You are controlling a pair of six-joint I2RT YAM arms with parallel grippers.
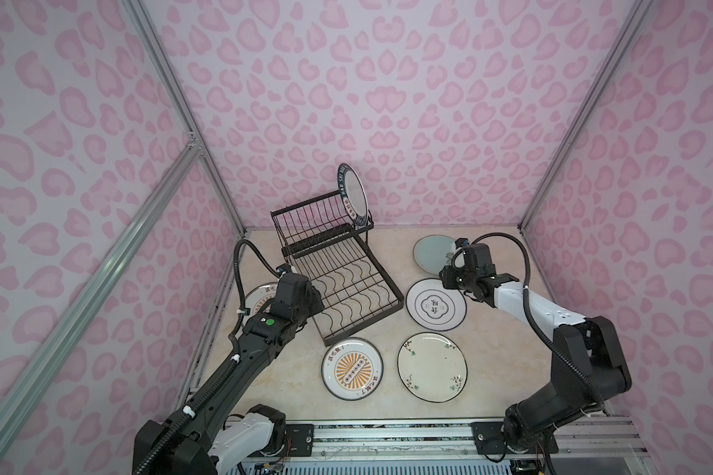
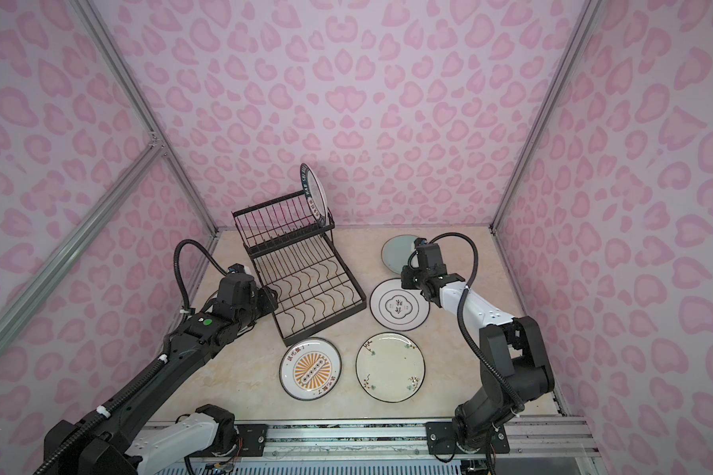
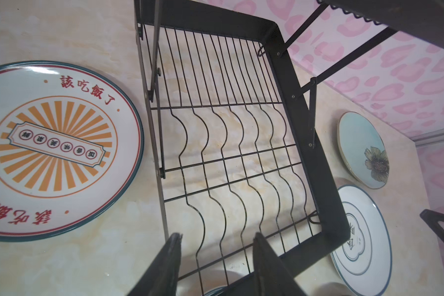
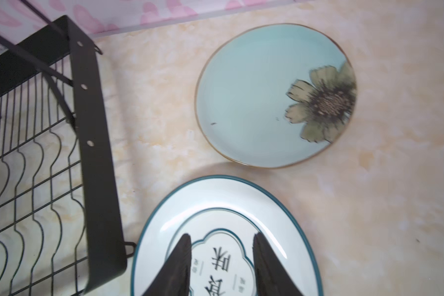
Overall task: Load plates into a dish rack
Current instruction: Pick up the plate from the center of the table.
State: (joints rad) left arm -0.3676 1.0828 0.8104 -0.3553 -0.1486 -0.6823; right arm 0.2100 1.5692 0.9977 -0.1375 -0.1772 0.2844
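Two robot arms are working over a cream marbled tabletop (image 1: 490,370) in a booth walled with pink spotted paper. The black wire two-level dish rack (image 1: 363,325) is sitting askew toward the back of the table. A round ceramic navy lettered-rim plate (image 1: 353,193) is standing on edge in the rack's raised tier, at the end nearer the right arm.

Five more plates are lying flat on the table. A white orange-sunburst plate (image 1: 352,369) and a cream floral-sprig plate (image 1: 432,367) are lying side by side in front of the rack, not touching. A white quatrefoil-emblem plate (image 1: 433,306) and, behind it, a pale blue-green flower plate (image 1: 431,253) are lying beside the rack on the right arm's side. A second sunburst plate (image 3: 57,151) is lying on the left arm's side, largely hidden under that arm in both top views.

The left gripper (image 3: 217,234) is hanging over the left side edge of the rack's lower tray, jaws spread and gripping nothing. The right gripper (image 4: 222,235) is hovering above the quatrefoil-emblem plate, jaws likewise spread and empty; whether its tips are touching the glaze I cannot tell.
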